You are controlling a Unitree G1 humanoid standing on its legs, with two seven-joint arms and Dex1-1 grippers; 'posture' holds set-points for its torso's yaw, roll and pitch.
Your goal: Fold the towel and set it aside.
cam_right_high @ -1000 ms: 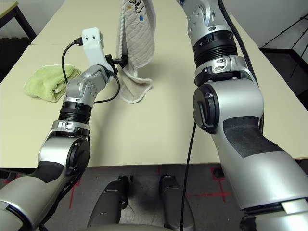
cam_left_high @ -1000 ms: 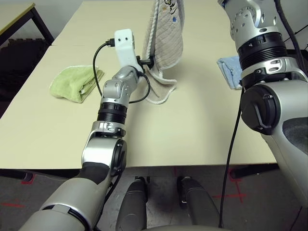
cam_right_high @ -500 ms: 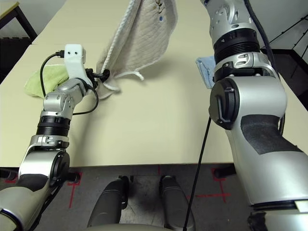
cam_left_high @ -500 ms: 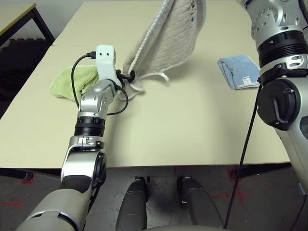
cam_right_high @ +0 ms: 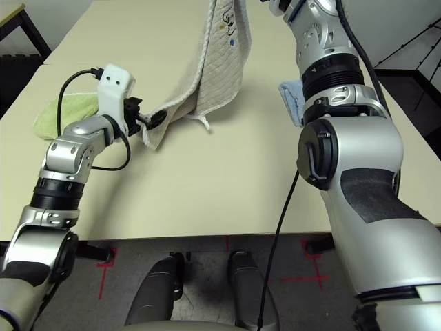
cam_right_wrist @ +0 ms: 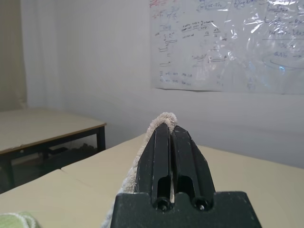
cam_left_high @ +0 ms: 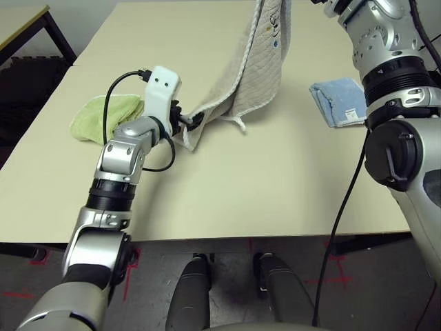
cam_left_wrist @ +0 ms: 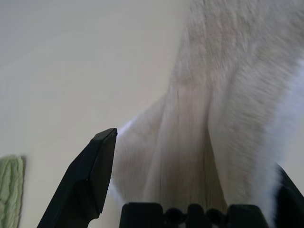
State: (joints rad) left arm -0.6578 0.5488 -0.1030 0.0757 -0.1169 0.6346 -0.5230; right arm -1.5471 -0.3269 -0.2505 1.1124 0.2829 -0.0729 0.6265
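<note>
Black fingers of the right hand were pressed flat together on the top edge of the towel, a tuft of beige terry showing just past their tips. From that pinch the towel hung down toward the worktop, its white stitched edging running along the side nearer the left hand and a small dark embroidered mark showing high on the cloth. Its lowest corner reached the worktop surface just beside the left hand, where the cloth bunched into a fold. That left hand stood with its fingers spread wide, the towel's lower part lying between them; whether the pads pressed the cloth could not be told. It sat low over the worktop, pointing toward the hanging cloth, with a white camera block and a black cable on its wrist. Behind the left hand, on its outer side, lay a folded light green towel. Near the right arm, well apart from the hanging cloth, lay a folded light blue towel.
</note>
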